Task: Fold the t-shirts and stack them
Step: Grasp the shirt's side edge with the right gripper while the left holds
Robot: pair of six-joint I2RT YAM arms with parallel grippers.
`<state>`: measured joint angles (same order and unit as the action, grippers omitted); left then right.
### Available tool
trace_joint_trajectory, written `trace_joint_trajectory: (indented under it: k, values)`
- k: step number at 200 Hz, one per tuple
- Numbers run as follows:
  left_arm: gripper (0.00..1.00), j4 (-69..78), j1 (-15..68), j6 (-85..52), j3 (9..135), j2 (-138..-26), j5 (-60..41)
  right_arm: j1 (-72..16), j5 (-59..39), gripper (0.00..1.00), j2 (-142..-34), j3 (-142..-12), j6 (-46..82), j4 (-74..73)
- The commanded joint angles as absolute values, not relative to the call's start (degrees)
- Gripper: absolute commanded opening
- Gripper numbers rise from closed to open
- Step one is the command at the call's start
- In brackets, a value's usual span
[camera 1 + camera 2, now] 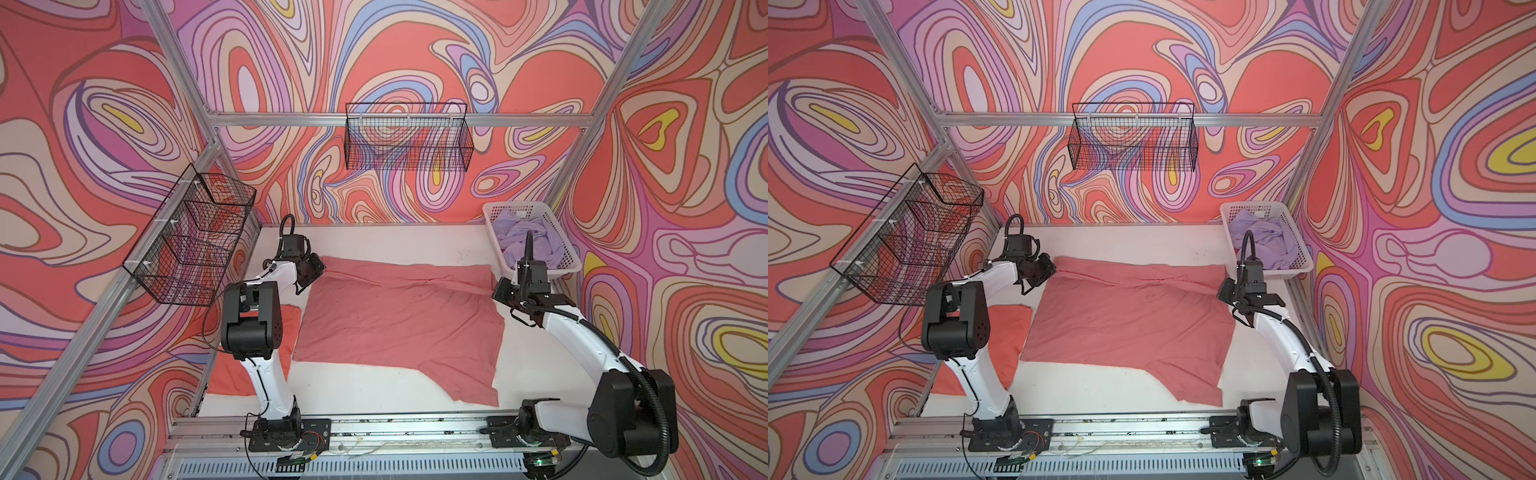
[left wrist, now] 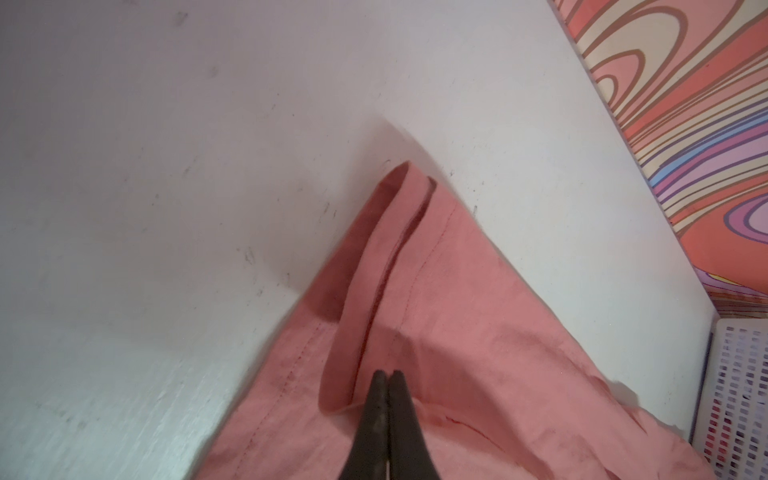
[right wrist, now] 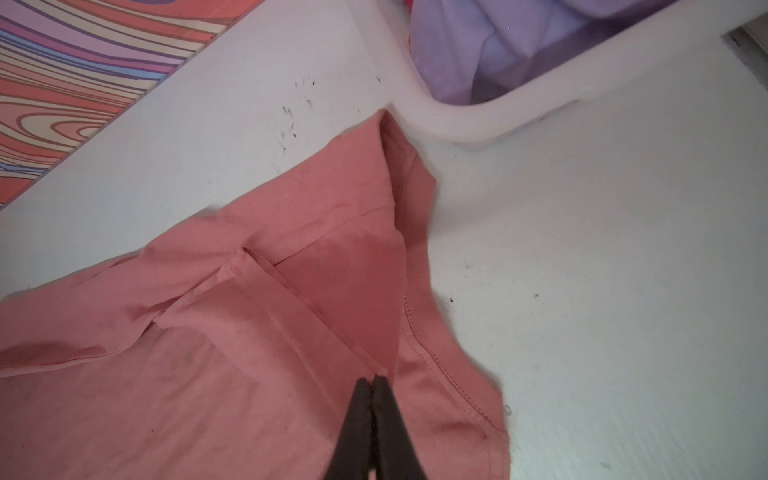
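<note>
Now the pink shirt [image 1: 399, 316] lies spread across the middle of the tabletop [image 1: 374, 390], its far edge turned over in a narrow band. The left tool [image 2: 388, 376] is pressed together at the far left corner and the right tool [image 3: 372, 380] at the far right; whether either pinches cloth, I can't tell. The coral shirt [image 1: 289, 328] lies flat at the left edge, partly behind the left arm, and the lavender shirt [image 1: 519, 235] sits crumpled in the basket [image 1: 515, 205], far right.
</note>
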<state>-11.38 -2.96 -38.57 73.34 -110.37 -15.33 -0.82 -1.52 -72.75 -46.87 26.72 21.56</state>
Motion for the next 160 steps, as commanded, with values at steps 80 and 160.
trace_joint_trajectory:
  k: [80, 160]
  values:
    - [0.0, -12.7, -3.2, -37.9, 73.5, -109.7, -14.1, -0.8, -1.9, 0.0, -68.5, -45.2, 28.8, 25.0]
    - [0.0, -12.7, -3.2, -38.0, 73.5, -109.4, -13.5, -1.1, -2.5, 0.0, -67.2, -48.8, 26.8, 26.7]
